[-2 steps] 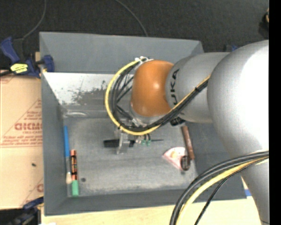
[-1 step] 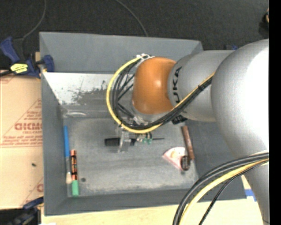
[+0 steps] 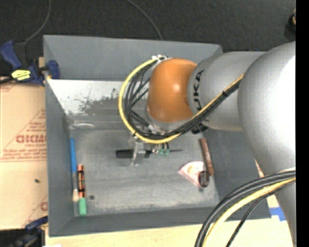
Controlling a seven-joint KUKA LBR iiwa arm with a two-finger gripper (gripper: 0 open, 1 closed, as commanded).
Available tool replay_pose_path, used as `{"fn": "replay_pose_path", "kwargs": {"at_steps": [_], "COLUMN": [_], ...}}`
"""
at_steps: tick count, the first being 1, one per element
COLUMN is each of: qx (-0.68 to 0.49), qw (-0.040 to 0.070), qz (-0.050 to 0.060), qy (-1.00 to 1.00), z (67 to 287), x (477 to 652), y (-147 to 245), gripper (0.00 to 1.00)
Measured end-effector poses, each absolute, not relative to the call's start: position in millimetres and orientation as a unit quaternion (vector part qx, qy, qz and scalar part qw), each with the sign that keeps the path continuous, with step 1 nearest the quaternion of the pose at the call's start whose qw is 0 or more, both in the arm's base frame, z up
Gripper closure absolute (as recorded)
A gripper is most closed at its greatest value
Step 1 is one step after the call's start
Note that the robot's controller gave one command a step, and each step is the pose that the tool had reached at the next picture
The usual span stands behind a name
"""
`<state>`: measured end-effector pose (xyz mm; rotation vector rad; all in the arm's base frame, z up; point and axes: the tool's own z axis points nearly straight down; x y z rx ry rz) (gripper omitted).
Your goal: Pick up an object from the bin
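Note:
My gripper (image 3: 140, 150) hangs low over the middle of the bin floor, mostly hidden under the arm's orange cover. A small black oblong thing (image 3: 124, 153) lies right against its left side; whether it is gripped cannot be made out. A small green piece (image 3: 165, 151) with a thin dark stem lies just to the right of the gripper.
A pink-and-white wrapped thing (image 3: 190, 170) and a brown rod (image 3: 205, 161) lie at the right of the floor. Along the left wall lie a blue pen (image 3: 72, 161) and an orange-and-black marker (image 3: 81, 181) with a green end (image 3: 82, 206). The arm covers the bin's right side.

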<state>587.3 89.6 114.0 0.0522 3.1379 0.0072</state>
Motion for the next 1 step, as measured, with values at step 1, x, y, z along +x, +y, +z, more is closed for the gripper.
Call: {"fn": "replay_pose_path", "kwargs": {"at_steps": [1], "qx": [0.017], "qw": [0.002], "qz": [0.003], "qy": [1.000], "z": [138.7], "x": [587.8], "y": [89.5], "gripper": [1.00]}}
